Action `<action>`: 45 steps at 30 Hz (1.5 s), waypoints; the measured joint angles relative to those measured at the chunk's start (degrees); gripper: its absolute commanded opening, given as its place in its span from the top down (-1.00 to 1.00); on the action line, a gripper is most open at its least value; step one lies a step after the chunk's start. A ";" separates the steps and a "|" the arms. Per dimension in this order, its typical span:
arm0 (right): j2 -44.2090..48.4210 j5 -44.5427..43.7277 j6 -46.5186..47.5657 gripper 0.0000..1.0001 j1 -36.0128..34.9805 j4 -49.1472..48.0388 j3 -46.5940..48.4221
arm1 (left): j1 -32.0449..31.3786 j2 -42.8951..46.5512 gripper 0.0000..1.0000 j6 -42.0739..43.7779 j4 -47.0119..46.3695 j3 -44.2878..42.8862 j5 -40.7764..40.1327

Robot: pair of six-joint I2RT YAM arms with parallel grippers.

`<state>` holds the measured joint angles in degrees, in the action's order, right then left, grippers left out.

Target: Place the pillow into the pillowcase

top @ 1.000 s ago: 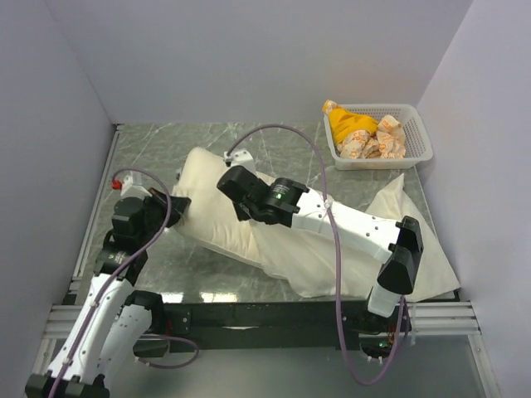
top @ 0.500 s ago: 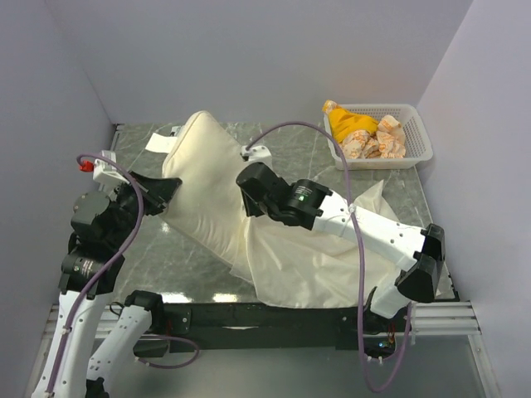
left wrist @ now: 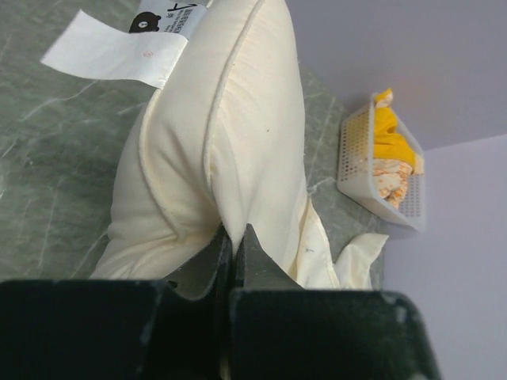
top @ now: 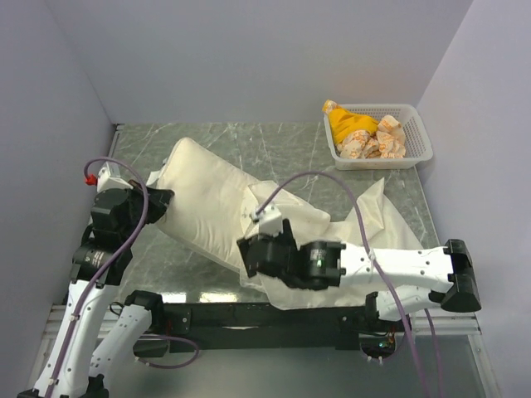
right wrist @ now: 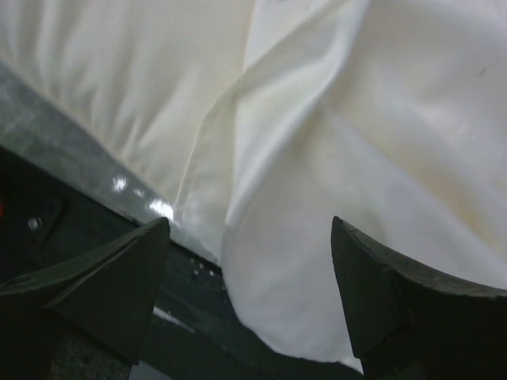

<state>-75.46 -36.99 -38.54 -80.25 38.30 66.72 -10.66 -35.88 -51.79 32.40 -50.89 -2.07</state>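
Cream-white pillowcase (top: 369, 217): limp, wrinkled, spread over the near right of your marble table (top: 282, 148), hem at the near edge.
Right gripper (right wrist: 249, 229): your fingers splayed wide just above that hem, holding nothing.
Left gripper (left wrist: 234, 237): your fingers pinched tight on the stitched edge of the pillow (left wrist: 238, 134), at the left.
Pillow: plump, tilted up, its right end meeting the pillowcase folds; whether it sits inside them, you cannot tell.
White tag (left wrist: 119, 47): bear print, at the pillow's far corner.
White basket (top: 417, 133): far right corner, holding a yellow item (top: 348, 124) and orange-and-white packets (top: 382, 141).
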 measured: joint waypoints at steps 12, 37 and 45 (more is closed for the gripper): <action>-12.87 -13.05 -12.48 -0.99 -12.52 4.00 -7.96 | -0.04 -1.09 0.98 -0.44 1.70 1.29 -1.90; 3.80 7.82 19.67 1.00 9.97 9.90 23.47 | 0.00 -1.57 0.74 4.79 7.63 1.49 -0.09; -5.86 33.99 19.98 1.00 33.97 -1.51 15.17 | -0.09 -0.26 -0.20 5.22 9.01 1.81 3.30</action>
<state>-81.32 -3.01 -18.57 -46.28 36.80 81.89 -10.74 -36.14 -46.57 41.41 -49.08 1.23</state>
